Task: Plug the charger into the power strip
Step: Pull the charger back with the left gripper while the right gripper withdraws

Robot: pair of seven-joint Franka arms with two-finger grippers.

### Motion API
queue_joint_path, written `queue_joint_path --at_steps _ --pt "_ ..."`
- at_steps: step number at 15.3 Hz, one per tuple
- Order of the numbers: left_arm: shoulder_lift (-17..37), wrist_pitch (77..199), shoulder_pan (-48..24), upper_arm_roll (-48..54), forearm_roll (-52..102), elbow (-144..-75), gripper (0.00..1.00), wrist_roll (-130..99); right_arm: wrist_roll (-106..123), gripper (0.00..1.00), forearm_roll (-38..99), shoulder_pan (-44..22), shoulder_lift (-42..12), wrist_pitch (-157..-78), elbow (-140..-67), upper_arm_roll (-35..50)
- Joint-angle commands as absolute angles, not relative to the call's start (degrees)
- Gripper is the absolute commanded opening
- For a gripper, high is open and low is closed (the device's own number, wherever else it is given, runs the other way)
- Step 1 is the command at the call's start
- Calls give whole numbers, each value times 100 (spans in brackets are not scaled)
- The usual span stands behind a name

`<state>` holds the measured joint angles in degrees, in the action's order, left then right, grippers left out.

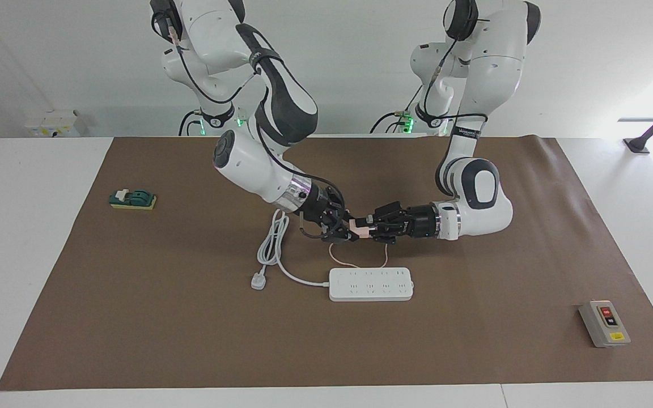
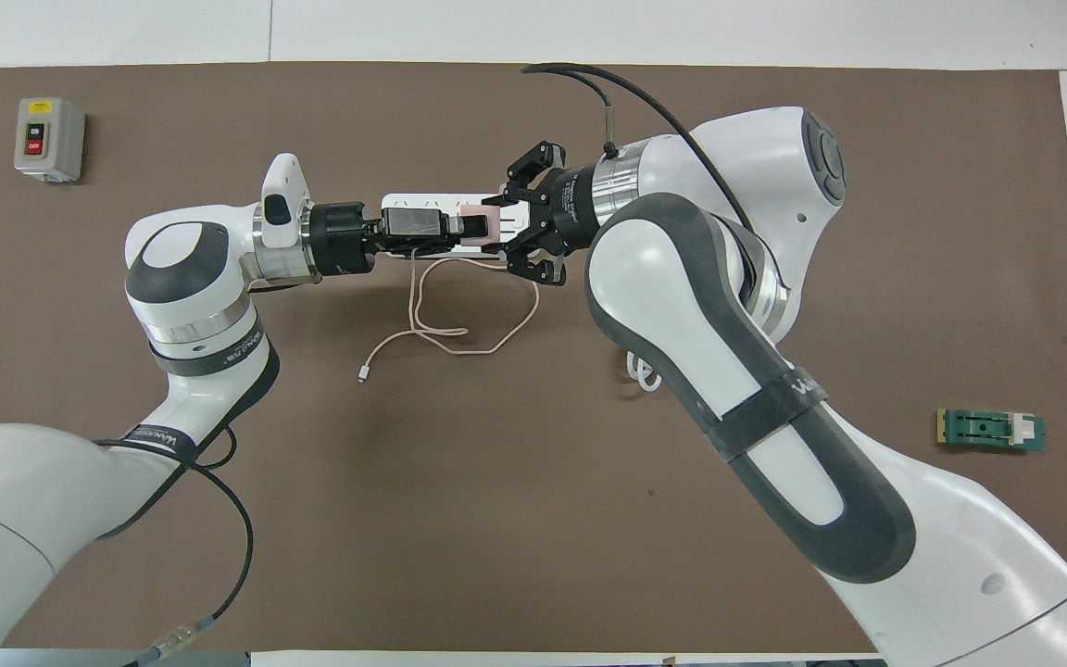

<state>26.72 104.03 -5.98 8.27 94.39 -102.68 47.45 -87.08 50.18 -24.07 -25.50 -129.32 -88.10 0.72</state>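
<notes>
The pale-pink charger (image 1: 359, 228) (image 2: 478, 225) hangs in the air between the two grippers, over the mat just nearer the robots than the power strip (image 1: 370, 284) (image 2: 413, 199). My left gripper (image 1: 369, 226) (image 2: 455, 227) is shut on it from the left arm's end. My right gripper (image 1: 348, 228) (image 2: 501, 227) meets the charger's opposite end. The thin pink cable (image 1: 355, 263) (image 2: 459, 343) droops from the charger onto the mat in loops. The long white power strip lies flat with its sockets up.
The strip's thick white cord (image 1: 272, 243) coils toward the right arm's end and finishes in a white plug (image 1: 258, 280). A grey switch box (image 1: 604, 323) (image 2: 49, 139) sits at the left arm's end, and a green block (image 1: 132, 199) (image 2: 990, 430) at the right arm's end.
</notes>
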Motion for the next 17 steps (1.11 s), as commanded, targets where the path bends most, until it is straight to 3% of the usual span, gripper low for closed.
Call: queue_joint_path --at_steps 1,8,17 --pt "2944 10476 -238 826 8582 -9678 0 4527 -8894 100 4887 -2268 -2523 -12780 -8728 35" --pt "2357 10899 316 782 5999 -9256 0 2010 -8825 100 4036 -1442 -2013 -11867 -8754 35" --pt "1759 8940 440 817 2842 -7981 0 -1246 -6121 100 2990 -203 -1416 -9863 -8736 26"
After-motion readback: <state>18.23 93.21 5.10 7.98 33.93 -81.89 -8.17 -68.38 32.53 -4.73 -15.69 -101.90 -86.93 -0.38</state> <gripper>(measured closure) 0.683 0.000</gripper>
